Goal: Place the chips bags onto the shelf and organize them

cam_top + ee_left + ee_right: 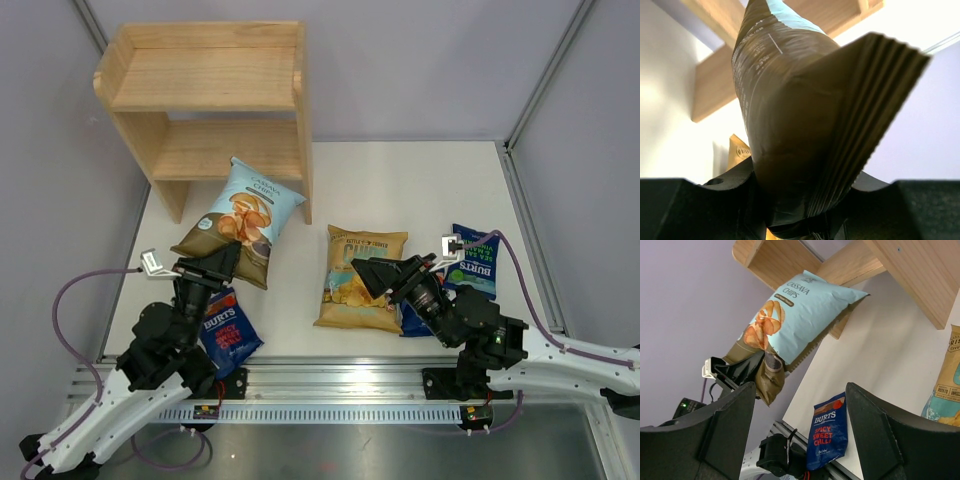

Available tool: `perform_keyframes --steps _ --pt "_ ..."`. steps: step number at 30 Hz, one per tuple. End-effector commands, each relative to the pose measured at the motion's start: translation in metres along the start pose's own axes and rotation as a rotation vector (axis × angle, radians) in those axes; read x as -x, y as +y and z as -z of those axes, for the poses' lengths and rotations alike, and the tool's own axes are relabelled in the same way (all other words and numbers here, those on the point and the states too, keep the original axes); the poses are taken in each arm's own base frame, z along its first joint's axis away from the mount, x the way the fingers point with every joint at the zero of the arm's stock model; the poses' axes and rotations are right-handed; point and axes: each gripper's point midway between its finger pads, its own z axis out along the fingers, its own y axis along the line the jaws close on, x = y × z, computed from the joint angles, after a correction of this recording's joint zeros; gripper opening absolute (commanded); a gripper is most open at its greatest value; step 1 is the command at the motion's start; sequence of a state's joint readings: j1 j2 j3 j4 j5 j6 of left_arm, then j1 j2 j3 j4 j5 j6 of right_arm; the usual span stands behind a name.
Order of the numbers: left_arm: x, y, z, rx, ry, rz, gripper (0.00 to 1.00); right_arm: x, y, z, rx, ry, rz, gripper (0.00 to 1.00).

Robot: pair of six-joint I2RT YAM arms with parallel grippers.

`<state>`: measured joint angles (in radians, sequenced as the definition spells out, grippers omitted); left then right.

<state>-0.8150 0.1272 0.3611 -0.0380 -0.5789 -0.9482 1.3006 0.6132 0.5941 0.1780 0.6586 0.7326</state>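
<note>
My left gripper (218,262) is shut on the bottom seam of the light-blue Cassava Chips bag (240,218) and holds it up, tilted toward the pine shelf (215,90). That bag fills the left wrist view (790,100) and also shows in the right wrist view (800,310). My right gripper (372,275) is open and empty over the yellow chips bag (362,278). A dark-blue Burts bag with red lettering (228,333) lies by the left arm and shows in the right wrist view (829,432). A dark-blue bag with green lettering (472,262) lies at the right. Another dark-blue bag (412,318) is mostly hidden under the right arm.
Both shelf tiers hold nothing. The shelf stands at the back left against the grey wall (60,150). A metal rail (330,385) runs along the table's near edge. Grey walls close the cell on the left, back and right.
</note>
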Motion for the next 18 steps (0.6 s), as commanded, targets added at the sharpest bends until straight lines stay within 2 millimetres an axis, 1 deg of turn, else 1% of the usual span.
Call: perform_keyframes --steps 1,3,5,6,7,8,11,14,17,18 --pt "0.043 -0.028 -0.006 0.003 -0.126 -0.036 0.19 0.008 -0.004 0.001 -0.024 -0.033 0.0 0.81" --pt "0.042 -0.036 -0.012 -0.003 -0.122 -0.043 0.19 0.008 -0.004 0.001 -0.023 -0.032 0.001 0.8" --pt "0.048 -0.052 -0.015 -0.056 -0.145 -0.033 0.19 0.007 -0.004 0.001 -0.024 -0.027 0.003 0.81" --pt "0.047 -0.052 -0.019 -0.046 -0.151 -0.045 0.19 0.008 -0.004 0.002 -0.022 -0.029 -0.001 0.81" --pt "0.055 -0.059 -0.019 -0.052 -0.169 -0.044 0.19 0.007 -0.005 0.003 -0.023 -0.026 0.0 0.81" --pt "0.057 -0.062 -0.022 -0.049 -0.176 -0.056 0.19 0.006 -0.005 0.003 -0.025 -0.024 -0.001 0.81" --pt "0.069 -0.078 -0.028 -0.066 -0.213 -0.06 0.18 0.01 -0.005 0.005 -0.024 -0.027 -0.004 0.81" --pt "0.079 -0.085 -0.033 -0.079 -0.249 -0.049 0.18 0.013 -0.006 0.008 -0.021 -0.032 -0.009 0.81" --pt "0.083 -0.08 -0.042 -0.046 -0.269 -0.047 0.18 0.014 -0.008 0.011 -0.022 -0.033 -0.015 0.81" --pt "0.089 -0.079 -0.044 -0.042 -0.284 -0.05 0.17 0.016 -0.007 0.013 -0.018 -0.037 -0.021 0.81"
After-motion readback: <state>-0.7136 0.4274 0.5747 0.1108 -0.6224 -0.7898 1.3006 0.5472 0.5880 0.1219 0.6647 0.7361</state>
